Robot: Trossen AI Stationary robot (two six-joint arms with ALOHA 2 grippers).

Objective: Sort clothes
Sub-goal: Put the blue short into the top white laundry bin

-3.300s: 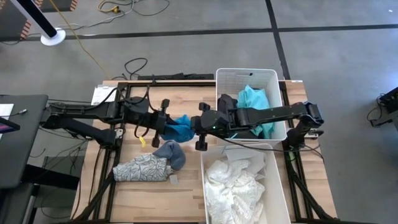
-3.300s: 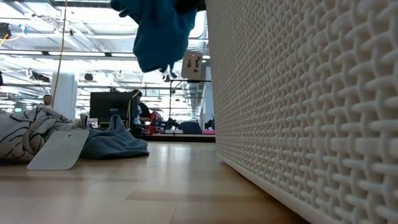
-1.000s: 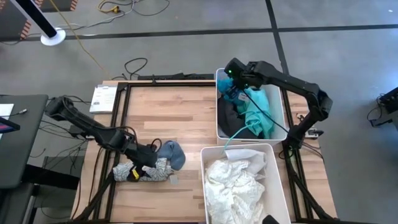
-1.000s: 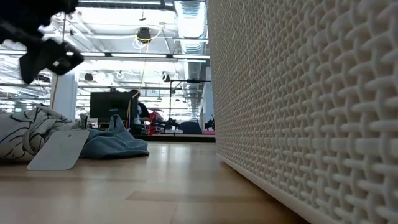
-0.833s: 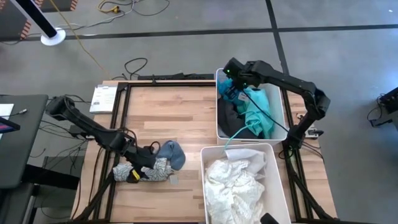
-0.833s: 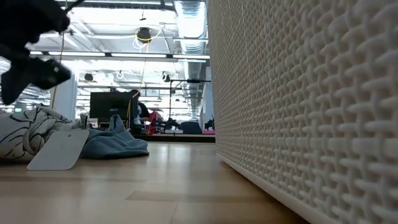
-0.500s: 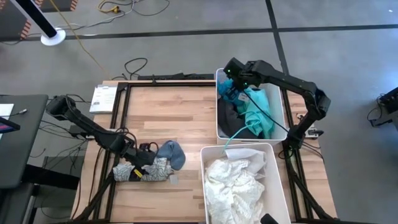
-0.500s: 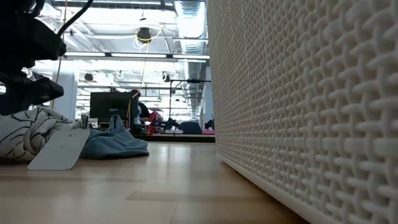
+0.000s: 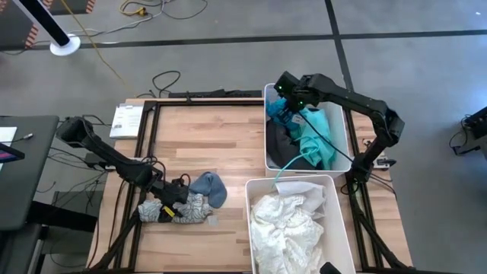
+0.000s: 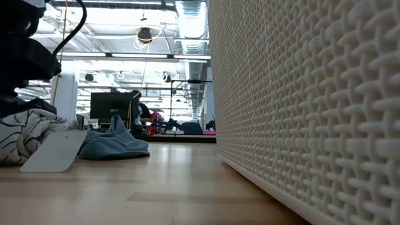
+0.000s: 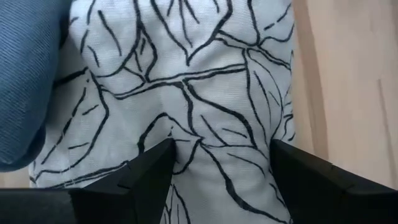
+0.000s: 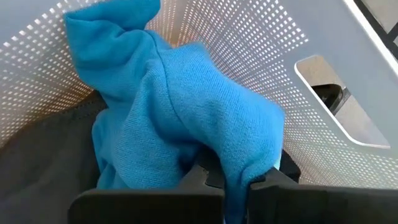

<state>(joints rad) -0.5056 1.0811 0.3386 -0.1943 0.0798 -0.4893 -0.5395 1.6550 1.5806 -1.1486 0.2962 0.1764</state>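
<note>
- The left gripper sits down on the leaf-print garment on the counter, fingers apart astride a fold.
- The fold lies squarely between them, so closing should catch it.
- The right gripper, inside the far bin, is clamped on the blue garment.

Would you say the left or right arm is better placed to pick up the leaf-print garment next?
Left. The left gripper is open astride the leaf-print garment on the table; the right gripper is over the far bin, holding a blue garment.
</note>
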